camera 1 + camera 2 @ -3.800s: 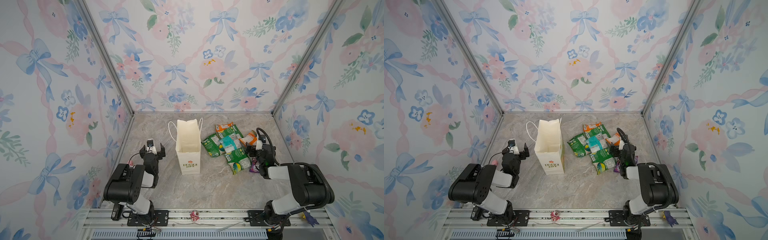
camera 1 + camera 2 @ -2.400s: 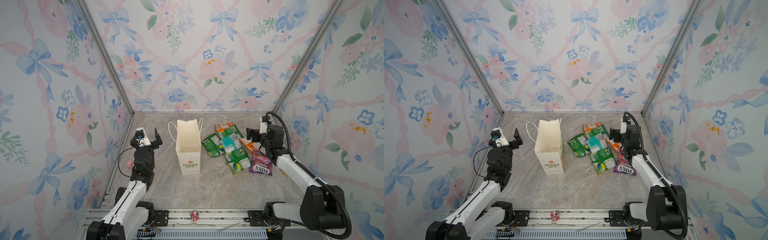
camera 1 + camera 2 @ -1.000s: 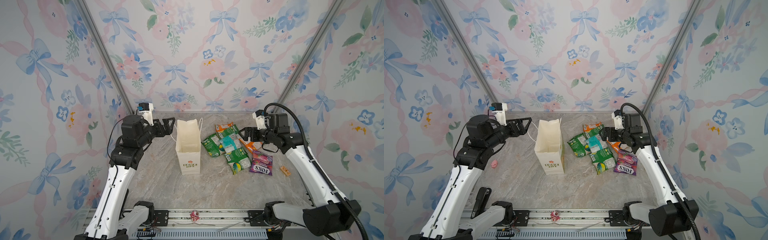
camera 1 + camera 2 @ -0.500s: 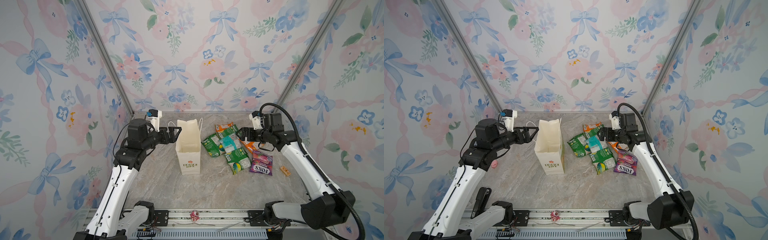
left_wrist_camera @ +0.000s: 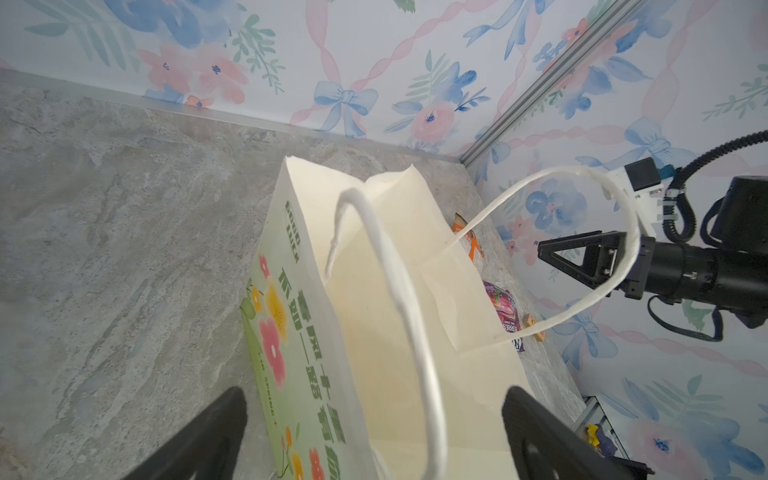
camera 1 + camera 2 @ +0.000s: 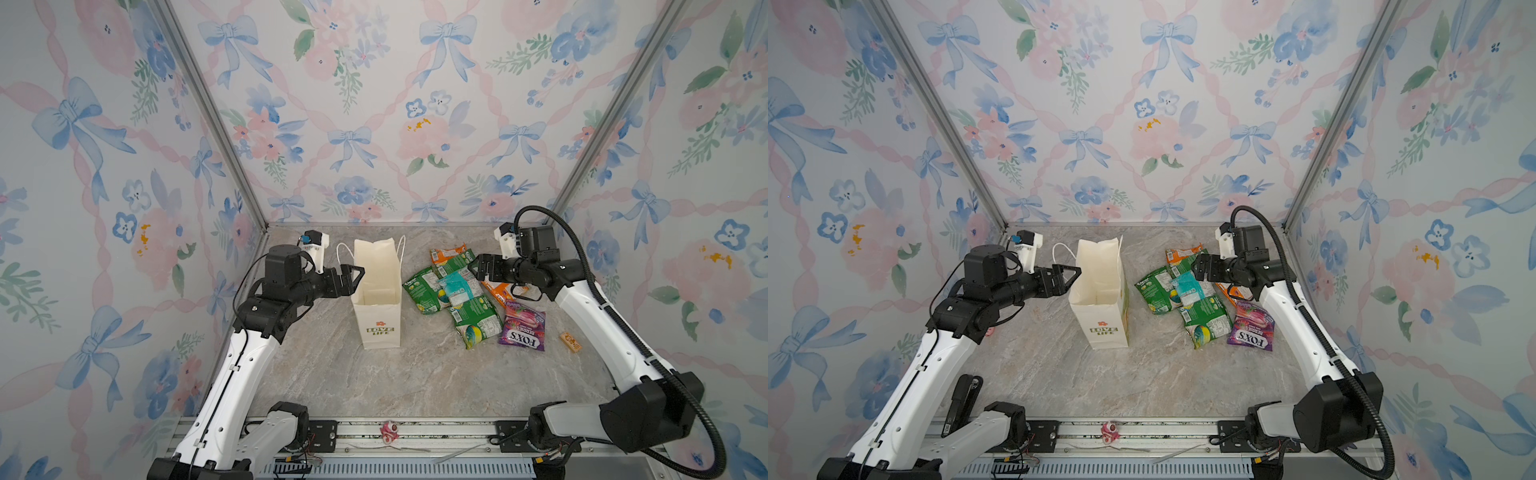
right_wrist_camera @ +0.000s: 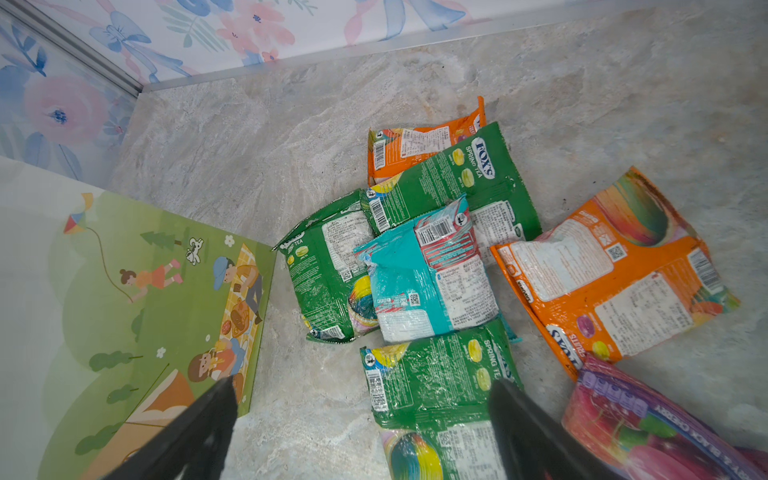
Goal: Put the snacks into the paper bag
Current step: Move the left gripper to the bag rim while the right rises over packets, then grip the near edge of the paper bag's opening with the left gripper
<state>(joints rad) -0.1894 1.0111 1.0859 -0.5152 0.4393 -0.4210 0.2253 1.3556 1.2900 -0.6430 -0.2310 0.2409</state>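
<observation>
**Tech A:** Report change since previous check.

**Tech B:** Note left arm [image 6: 232, 374] and right arm [image 6: 602, 332] raised out of folded pose by front rail [image 6: 415, 432] and extended inward. Find left claw [image 6: 358, 272] now at left rim of paper bag [image 6: 380, 328], right claw [image 6: 476, 267] now over snacks [image 6: 457, 286].

**Tech A:** List layout, largest first.

**Tech B:** Start with grey marble tabletop [image 6: 415, 382]. Locate paper bag upright near middle, mouth open upward, "LOVE LIFE" print facing front. Locate snacks in overlapping pile just right of bag, flat on tabletop: green and orange packets, one teal packet [image 7: 415, 270], purple FOX'S packet [image 6: 521, 330] at front right.

**Tech A:** Give claw status.

**Tech B:** Left: spread wide, nothing held, cord handle [image 5: 401, 291] running between fingers [image 5: 199, 436]; contact with bag not determinable. Right: spread wide, nothing held, poised above green packet [image 7: 436, 382].

**Tech A:** Add small items.

**Tech B:** Record wooden block [image 6: 570, 342] on tabletop, right of purple FOX'S packet, not touching.
</observation>
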